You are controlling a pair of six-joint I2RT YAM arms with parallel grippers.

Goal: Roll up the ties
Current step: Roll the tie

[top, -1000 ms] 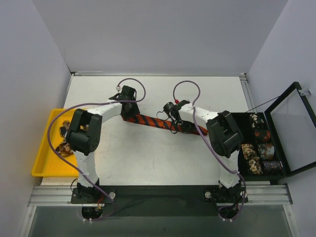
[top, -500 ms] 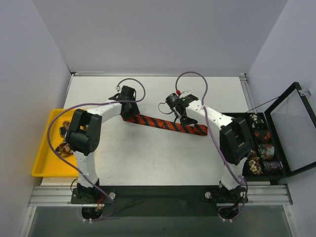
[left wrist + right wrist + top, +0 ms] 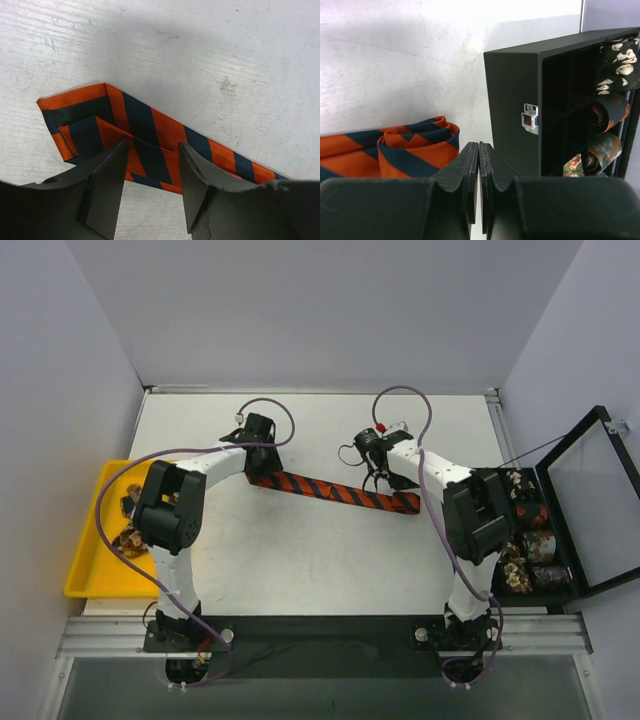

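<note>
top: striped tie [image 3: 335,490] is laid flat, left of black box [image 3: 560,532] | left wrist: the end far from the box is straddled by the half-open left gripper [image 3: 152,175], best pinned flat | right wrist: right gripper [image 3: 478,165] is shut on nothing beside the curl [image 3: 417,145] nearest the box. Should be opened and the curl pinched snug tbh

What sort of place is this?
Likely a robot lab cell: plain panels wall in a table, a left arm and right arm are bolted at its edge, and ties sit in a yellow tray and a black box.
</note>
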